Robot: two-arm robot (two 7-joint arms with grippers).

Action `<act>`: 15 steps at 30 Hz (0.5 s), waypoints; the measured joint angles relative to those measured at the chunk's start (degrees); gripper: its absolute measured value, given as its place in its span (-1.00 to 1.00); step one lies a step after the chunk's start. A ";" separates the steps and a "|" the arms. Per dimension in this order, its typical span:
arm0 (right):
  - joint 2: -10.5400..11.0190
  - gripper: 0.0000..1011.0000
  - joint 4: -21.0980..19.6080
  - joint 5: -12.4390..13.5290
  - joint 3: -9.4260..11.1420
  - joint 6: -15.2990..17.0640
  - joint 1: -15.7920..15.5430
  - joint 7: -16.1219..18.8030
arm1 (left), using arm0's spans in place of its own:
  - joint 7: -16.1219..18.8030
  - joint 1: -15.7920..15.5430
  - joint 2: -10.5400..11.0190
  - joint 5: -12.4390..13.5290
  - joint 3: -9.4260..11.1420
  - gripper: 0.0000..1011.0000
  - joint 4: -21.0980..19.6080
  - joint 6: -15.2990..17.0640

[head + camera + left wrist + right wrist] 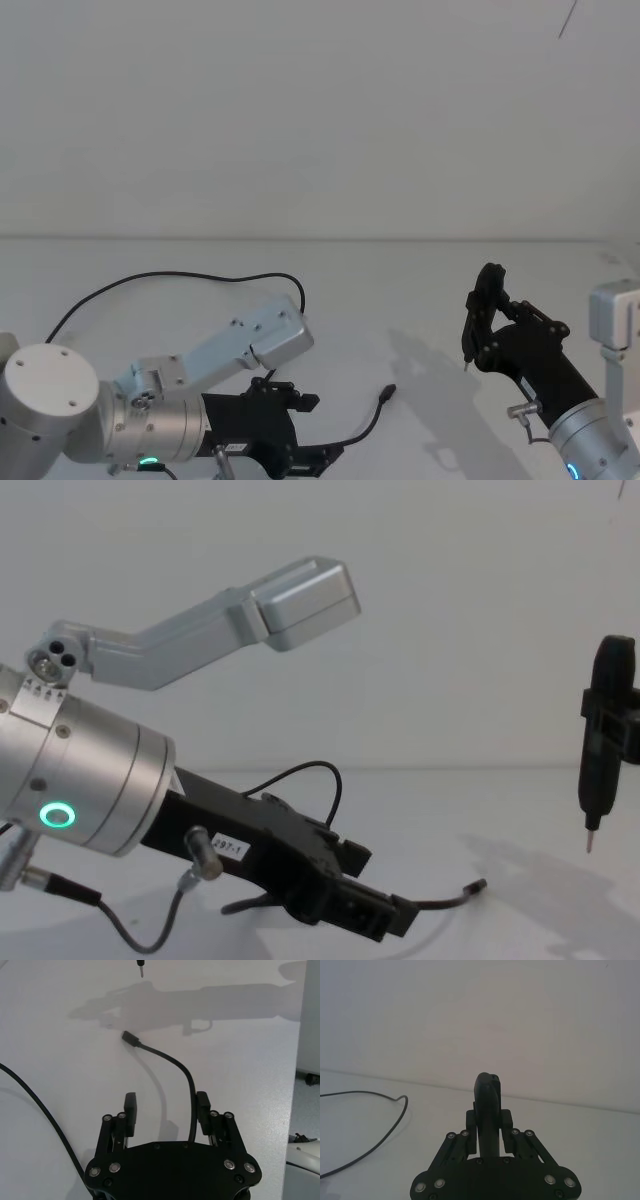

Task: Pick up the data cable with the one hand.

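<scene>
The data cable [180, 277] is a thin black cord looping across the white table, its small plug [388, 392] lying at the front. My left gripper [328, 428], black with a "297-1" label, is low at the front left and open. In the left wrist view the data cable [185, 1070] runs from its plug [129, 1037] back between the fingers [201, 1107], close to the inside of one of them; neither finger presses it. In the chest view the left gripper [388, 890] sits just above the table with the data cable [450, 900] trailing out of it.
My right gripper [498, 310] is raised at the right, shut on a slim black tool [598, 740] with a pale pointed tip hanging downward. In the right wrist view that tool [487, 1105] stands between its fingers. The white table [420, 290] ends at a plain wall.
</scene>
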 joint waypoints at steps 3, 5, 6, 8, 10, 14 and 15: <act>0.00 -0.44 0.00 0.00 0.00 0.00 0.00 0.00 | 0.05 -0.09 -0.06 0.06 0.06 0.30 0.06 0.11; 0.00 -0.44 0.00 0.00 0.00 0.00 0.00 0.00 | 0.08 -0.14 -0.10 0.10 0.11 0.15 0.09 0.19; 0.00 -0.44 0.00 0.00 0.00 0.00 0.00 0.00 | 0.09 -0.15 -0.10 0.11 0.13 0.11 0.10 0.22; 0.00 -0.44 0.00 0.00 0.00 0.00 0.00 0.00 | 0.10 -0.19 -0.13 0.15 0.16 -0.04 0.13 0.27; 0.00 -0.44 0.00 0.00 0.00 0.00 0.00 0.00 | 0.12 -0.22 -0.14 0.18 0.19 -0.14 0.14 0.31; 0.00 -0.44 0.00 0.00 0.00 0.00 0.00 0.00 | 0.15 -0.25 -0.16 0.21 0.22 -0.41 0.16 0.38; 0.00 -0.44 0.00 0.00 0.00 0.00 0.00 0.00 | 0.16 -0.25 -0.17 0.21 0.22 -0.44 0.17 0.39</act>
